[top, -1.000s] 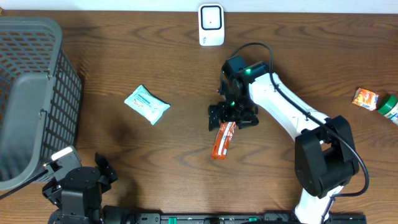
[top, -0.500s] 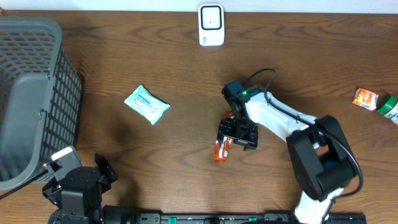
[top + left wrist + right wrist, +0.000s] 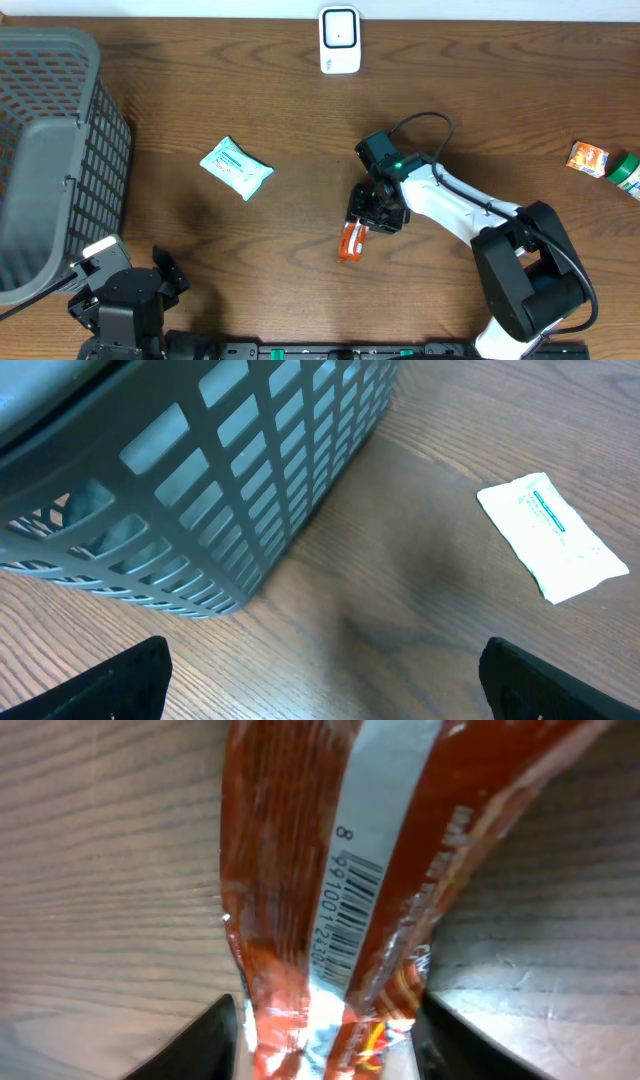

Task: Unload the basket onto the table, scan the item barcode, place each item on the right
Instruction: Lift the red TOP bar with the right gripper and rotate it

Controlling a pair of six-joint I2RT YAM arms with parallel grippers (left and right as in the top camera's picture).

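- One orange packet (image 3: 350,241) is seen on the wooden table (image 3: 200,80), near the middle, well apart from the white scanner (image 3: 339,40) at the far edge.
- The packet's end is between the two closing fingers of the right gripper (image 3: 330,1042).
- A barcode (image 3: 350,910) is shown on the packet's silver strip.
- The left gripper (image 3: 325,690) is spread wide and nothing is held in it.
- A grey basket (image 3: 200,490) and a white and blue pack (image 3: 552,536) are seen in front of it.
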